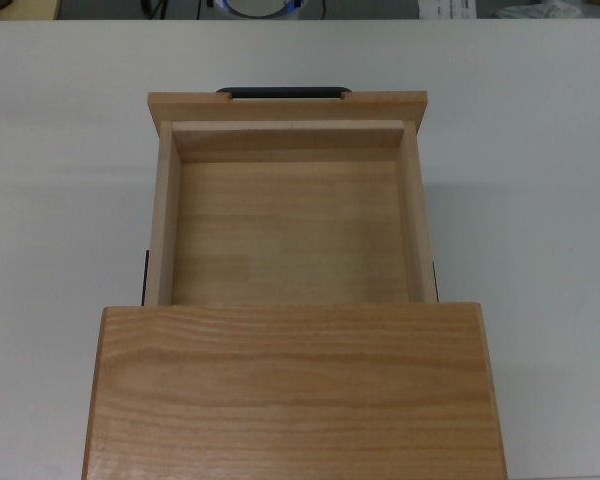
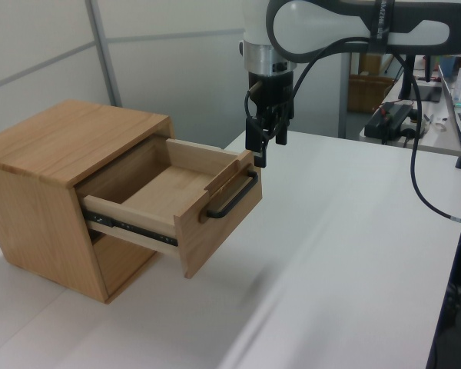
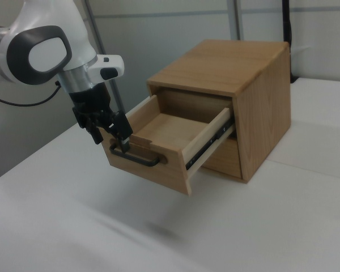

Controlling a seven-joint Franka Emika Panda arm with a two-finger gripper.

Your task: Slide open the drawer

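The drawer (image 1: 286, 106) of light pine stands pulled well out of the wooden cabinet (image 1: 290, 390), and its tray is empty. The thin black handle (image 2: 234, 196) runs along the drawer's front panel (image 2: 215, 227). My gripper (image 2: 267, 152) hangs open just above the far end of the handle, with nothing between its fingers. In the right view the gripper (image 3: 110, 141) is at the left end of the handle (image 3: 137, 157), one fingertip close to it. The drawer (image 3: 158, 164) shows its black slide rail there. The top view does not show the gripper.
The cabinet (image 2: 69, 138) sits on a white table (image 2: 346, 254). A lower closed drawer front shows under the open one in the right view. Desks with cables and equipment (image 2: 396, 115) stand beyond the table's far edge.
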